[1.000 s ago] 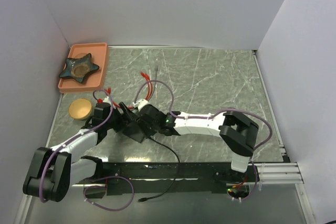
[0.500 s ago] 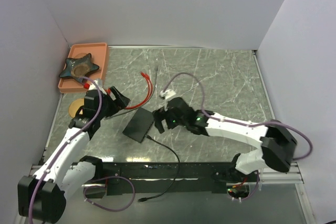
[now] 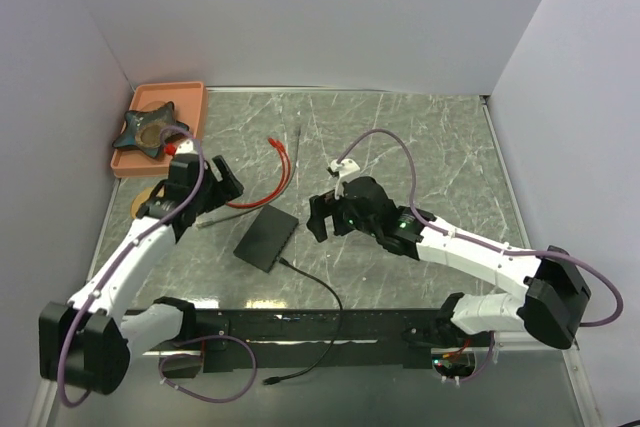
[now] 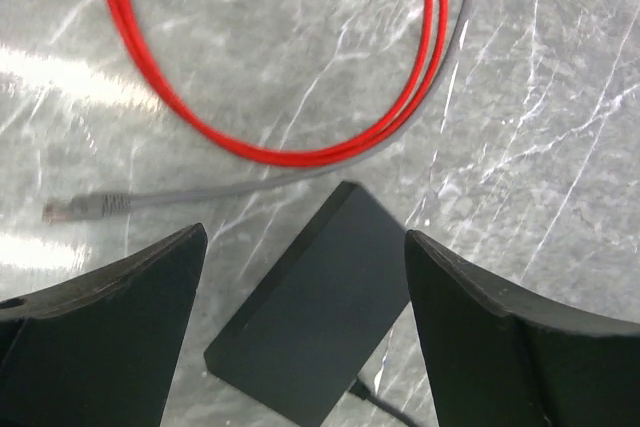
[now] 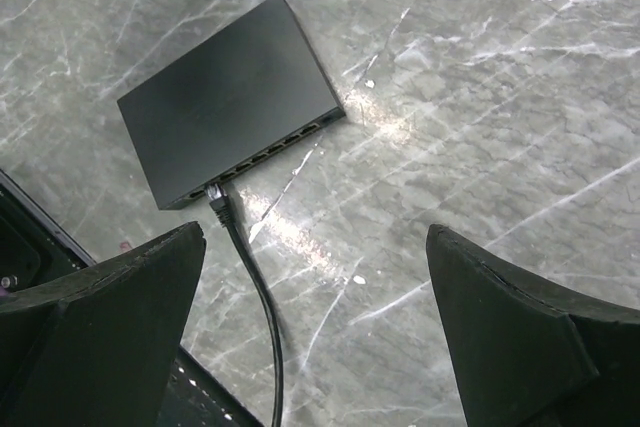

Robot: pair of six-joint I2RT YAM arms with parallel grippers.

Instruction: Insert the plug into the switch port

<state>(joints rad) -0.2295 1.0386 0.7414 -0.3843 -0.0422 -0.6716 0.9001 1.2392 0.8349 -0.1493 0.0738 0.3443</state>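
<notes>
Both arms have drawn back from the flat matte-black rectangular box [image 3: 267, 238], over which they were bunched a second ago; the left has swung toward the tray and the right has stretched out to the box's right, its pincer now much wider.

Far left, at the back corner of the grey-green marbled tabletop [image 3: 420, 147], an orange plastic tray [image 3: 186, 153] holds a dark teal star-shaped dish [image 3: 150, 127]. Just in front of the tray lies a round tan disc [image 3: 143, 203], partly hidden under the left arm.

The left pincer [image 3: 225, 185] hangs between disc and box, fingers wide apart and holding nothing.

Beneath it, a looped red cable [image 4: 270, 155] and a thin grey cable [image 4: 200, 194] lie on the marble just behind the box. The grey one ends in a loose clear plug [image 4: 85, 209].

The box lies flat and at an angle to the tabletop edges, touched by neither arm. Its row of small socket holes [image 5: 275, 150] faces the right wrist camera.

A black plug [image 5: 214, 195] sits in the endmost hole, at the box's near corner. Its thin black cable [image 5: 265, 297] trails off toward the near edge.

The right pincer [image 3: 316, 217] hovers just right of the box, jaws fully spread and empty.
</notes>
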